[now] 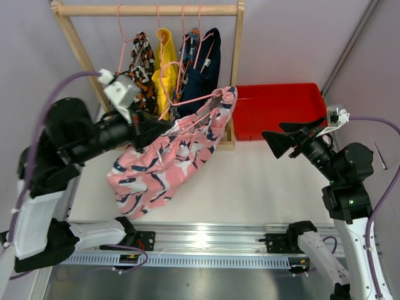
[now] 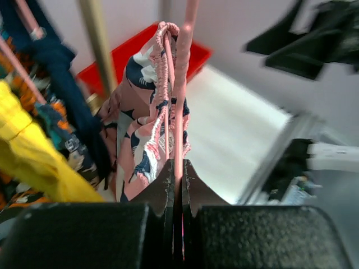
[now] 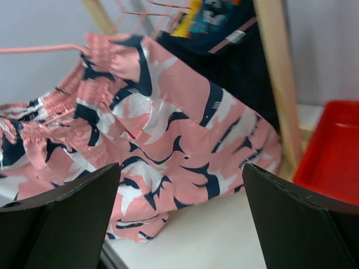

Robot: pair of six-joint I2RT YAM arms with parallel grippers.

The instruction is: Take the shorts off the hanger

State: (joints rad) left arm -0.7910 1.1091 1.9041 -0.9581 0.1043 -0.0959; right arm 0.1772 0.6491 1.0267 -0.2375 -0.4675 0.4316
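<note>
The pink shorts (image 1: pixel 169 156) with navy-white marks hang off a pink hanger (image 1: pixel 194 100), clear of the rack, with the lower hem well above the table. My left gripper (image 1: pixel 149 130) is shut on the hanger wire (image 2: pixel 180 101), and the shorts' waistband (image 2: pixel 160 84) is bunched just beyond it in the left wrist view. My right gripper (image 1: pixel 281 142) is open and empty, apart from the pink shorts (image 3: pixel 162 129) to their right. The camouflage (image 1: pixel 142 62), yellow (image 1: pixel 165 65) and navy (image 1: pixel 205 65) shorts hang on the rack; the blue-orange print pair (image 1: pixel 186 47) is mostly hidden between them.
A wooden rack (image 1: pixel 150 10) stands at the back, with its right post (image 3: pixel 275 73) close to the pink shorts. A red bin (image 1: pixel 278 109) sits at the back right. A metal rail (image 1: pixel 206 240) runs along the near edge.
</note>
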